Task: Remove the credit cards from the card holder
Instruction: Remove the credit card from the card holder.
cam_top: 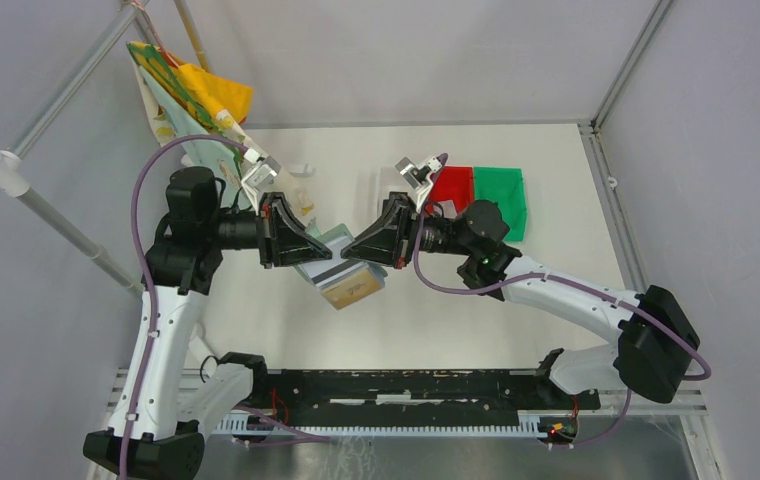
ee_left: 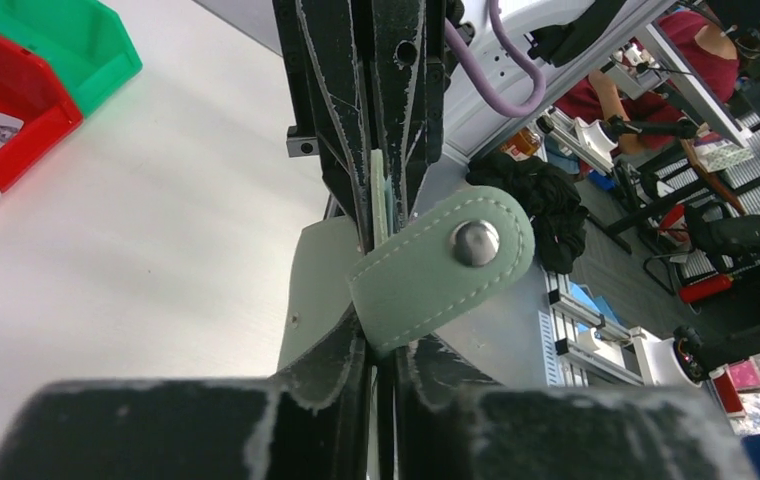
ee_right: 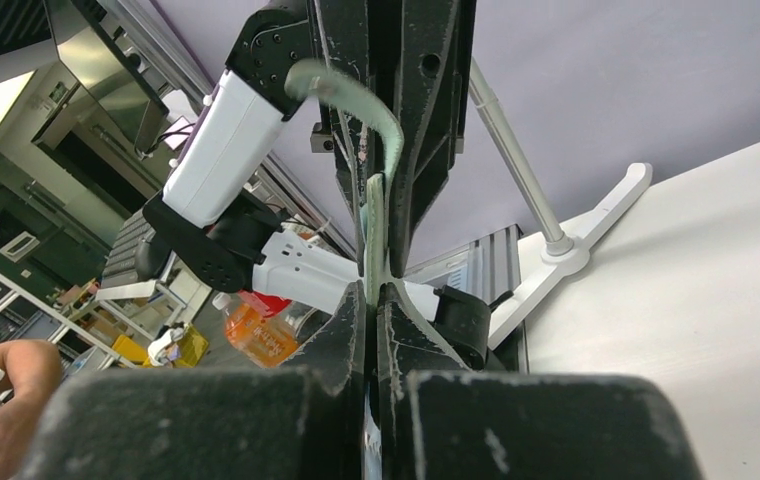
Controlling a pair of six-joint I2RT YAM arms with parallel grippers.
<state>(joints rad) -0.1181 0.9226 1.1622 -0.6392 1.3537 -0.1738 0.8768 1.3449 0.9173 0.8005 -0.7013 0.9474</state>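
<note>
Top view, card holder (cam_top: 328,262): it hangs off the worktop (cam_top: 516,270), pinched between my two end effectors where their tips meet.
Top view, tan-gold card (cam_top: 356,287): a tan face shows just below the right end effector (cam_top: 348,256). I read it as this card, seated in the holder, but I cannot be sure.
Top view, bins: the red bin (cam_top: 453,185) and green bin (cam_top: 501,195) sit behind the right end effector, which partly covers the red one.
Left wrist view, left end effector (ee_left: 374,345): it is closed tight on the holder's grey-green flap. The snap tab (ee_left: 446,265) folds out just beside the fingertips.
Left wrist view, right end effector: it faces mine from above, clamped on a thin pale-green edge of the holder.
Right wrist view, right end effector (ee_right: 371,300): it is closed down with almost no gap, and the holder's thin green edge runs up from between the tips.
Right wrist view, cards: none are visible here.
Step in hand: I judge I am bracing the holder in both end effectors, with one card already in the red bin.
Next move: one end effector should hold the holder. The other must let go, re-aim at an exposed card edge, and pull straight along the pocket.
</note>
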